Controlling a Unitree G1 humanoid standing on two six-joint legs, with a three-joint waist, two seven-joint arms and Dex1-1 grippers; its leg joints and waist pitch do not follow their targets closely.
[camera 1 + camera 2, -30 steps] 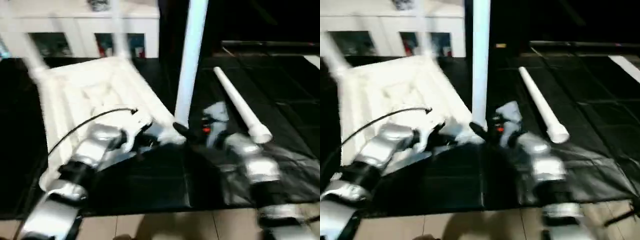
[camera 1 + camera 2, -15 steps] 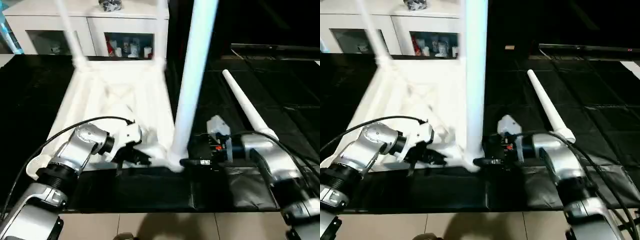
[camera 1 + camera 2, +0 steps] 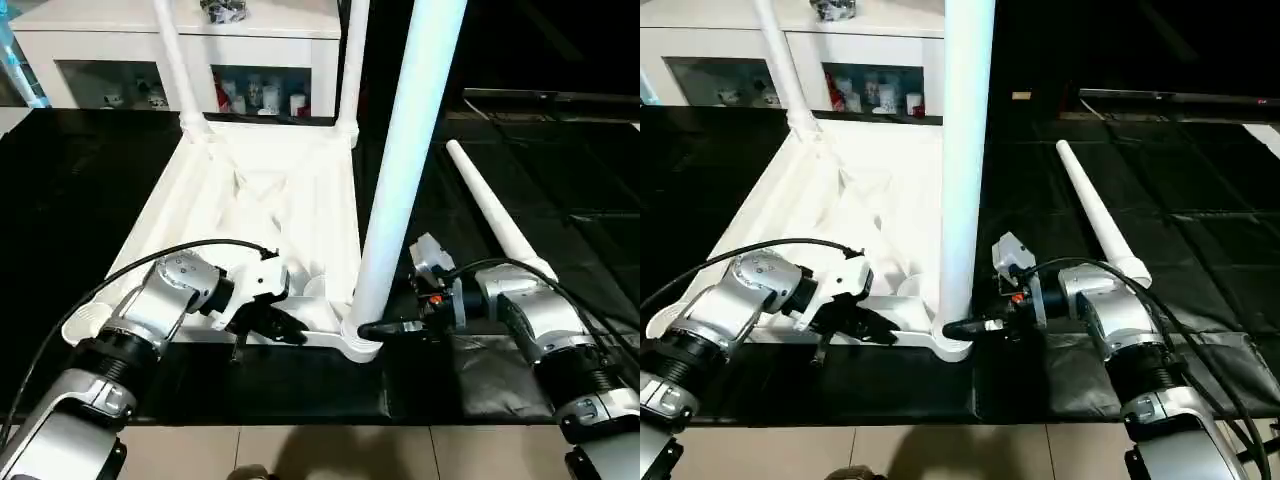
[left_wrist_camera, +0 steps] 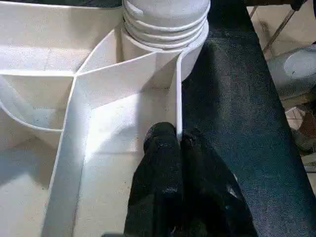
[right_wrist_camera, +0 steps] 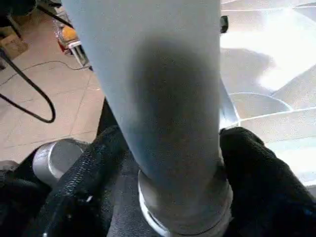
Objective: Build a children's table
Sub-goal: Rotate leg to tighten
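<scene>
With the upturned table top [image 3: 262, 205] lying on the black-covered work table [image 3: 90, 190], my left end effector [image 4: 178, 143] pinches its near rim to steady it while my right end effector [image 5: 173, 148] straddles the near-right leg [image 3: 405, 160] at its socket.

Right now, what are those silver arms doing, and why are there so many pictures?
They belong to a robot building a children's table. Two pictures come from cameras in its head, two from its wrists. The white table top lies upside down on a black mat. Three legs already stand in its corners; a fourth leg lies on the mat. The left gripper pinches the top's edge. The right gripper has a finger on each side of the nearest leg, near its base.
</scene>
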